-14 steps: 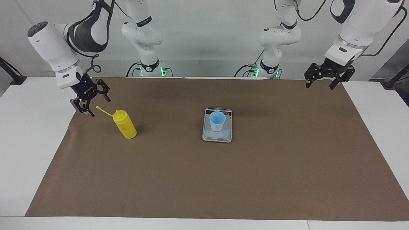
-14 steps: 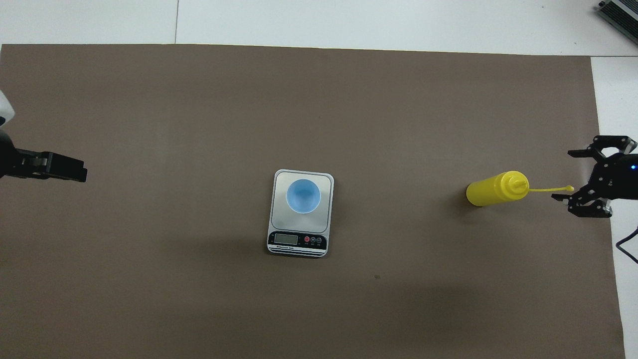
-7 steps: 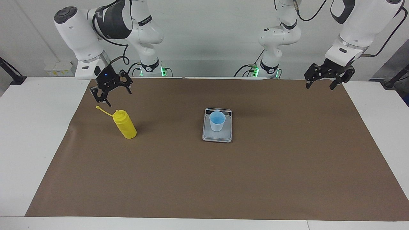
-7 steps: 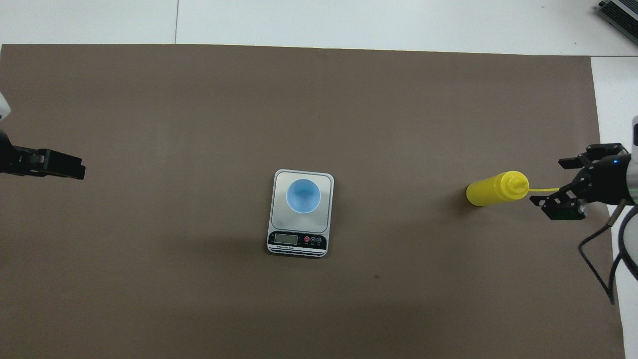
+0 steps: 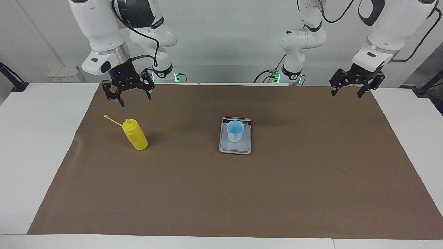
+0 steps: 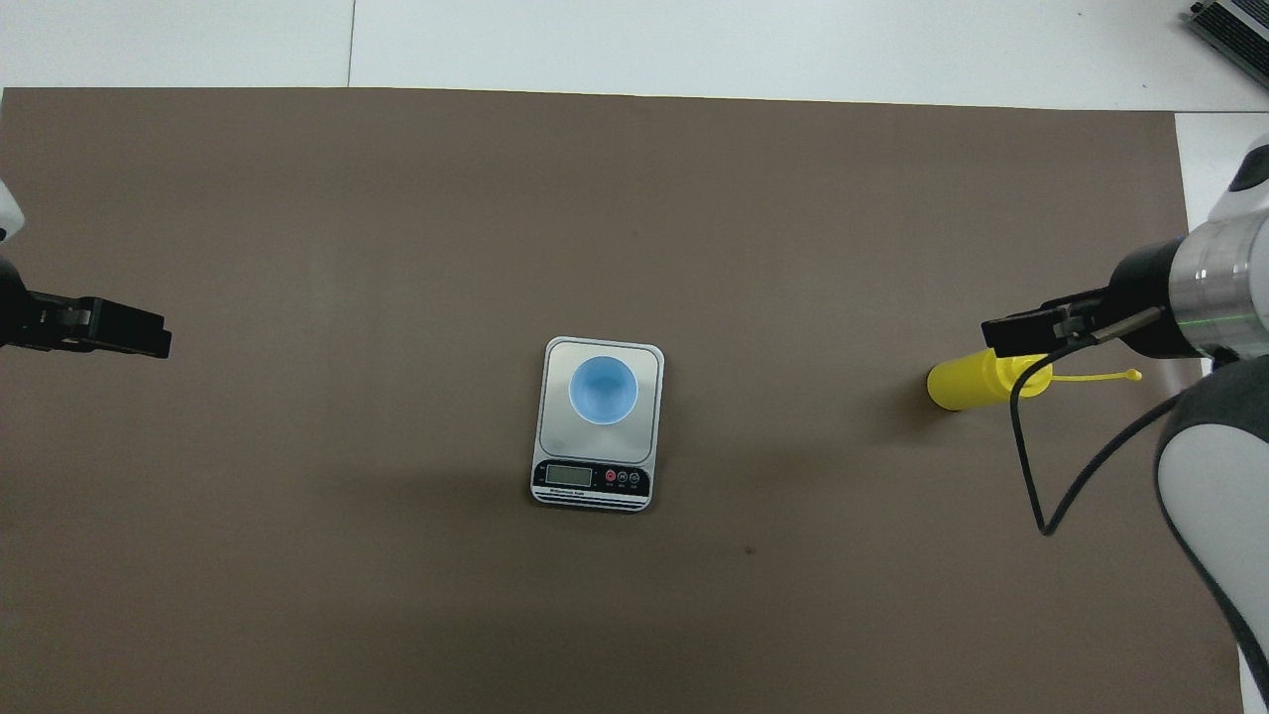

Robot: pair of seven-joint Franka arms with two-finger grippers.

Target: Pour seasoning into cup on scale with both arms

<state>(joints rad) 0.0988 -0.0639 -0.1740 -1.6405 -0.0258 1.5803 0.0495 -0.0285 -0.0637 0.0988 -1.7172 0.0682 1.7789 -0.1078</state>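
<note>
The yellow seasoning bottle (image 5: pixel 136 135) stands upright on the brown mat toward the right arm's end, its cap strap (image 5: pixel 110 119) sticking out sideways. It also shows in the overhead view (image 6: pixel 962 385). My right gripper (image 5: pixel 128 94) hangs open in the air above the bottle and clear of it; in the overhead view this gripper (image 6: pixel 1021 332) covers the bottle's top. The light blue cup (image 5: pixel 235 130) stands on the silver scale (image 5: pixel 235 148) at mid-table; the overhead view shows the cup (image 6: pixel 603 390) on the scale (image 6: pixel 595 448). My left gripper (image 5: pixel 350 90) waits open above the mat's corner; it also shows in the overhead view (image 6: pixel 149 337).
The brown mat (image 5: pixel 221 193) covers most of the white table (image 5: pixel 34 138). The scale's display strip (image 6: pixel 593 478) faces the robots. A black cable (image 6: pixel 1031 466) loops down from the right arm.
My right gripper has risen from beside the cap strap, swung in from the mat's edge to above the bottle, and twisted at the wrist. The left arm, bottle, cup and scale have not moved.
</note>
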